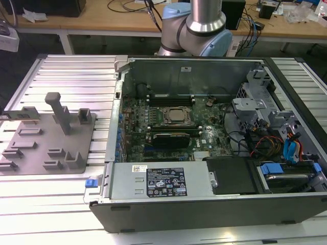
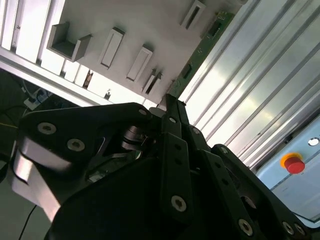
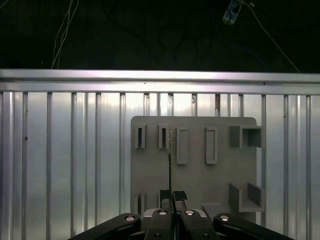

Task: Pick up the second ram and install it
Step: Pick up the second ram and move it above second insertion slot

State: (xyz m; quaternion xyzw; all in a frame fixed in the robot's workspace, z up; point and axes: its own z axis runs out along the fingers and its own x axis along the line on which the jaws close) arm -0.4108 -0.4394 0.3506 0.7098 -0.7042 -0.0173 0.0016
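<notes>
The tool (image 3: pixel 170 196) has its dark fingers (image 2: pixel 175 120) pressed together on the middle of the second ram (image 2: pixel 196 55). This slim green stick with small dark chips runs straight out on both sides of the fingertips, and in the first wrist view it appears edge-on as a thin dark line. The ram hangs over the grey tray (image 3: pixel 195 180), with one end near a pair of narrow slotted blocks (image 3: pixel 150 136). It does not touch the tray, and the tool's own linkage hides the held part. The tray lies on the ribbed aluminium tabletop (image 3: pixel 65 165), and a red button (image 2: pixel 294 164) sits on a pale panel past the tabletop's edge. In the exterior view the tray, with its tall peg (image 1: pixel 59 109), lies at the exterior view's left, just beside the open computer case (image 1: pixel 204 204). Inside the case the motherboard (image 1: pixel 138 109) carries the CPU socket (image 1: pixel 173 116), with long black slots on either side of it. Behind the case the arm (image 1: pixel 204 23) rises and is cut off by the frame's edge.
</notes>
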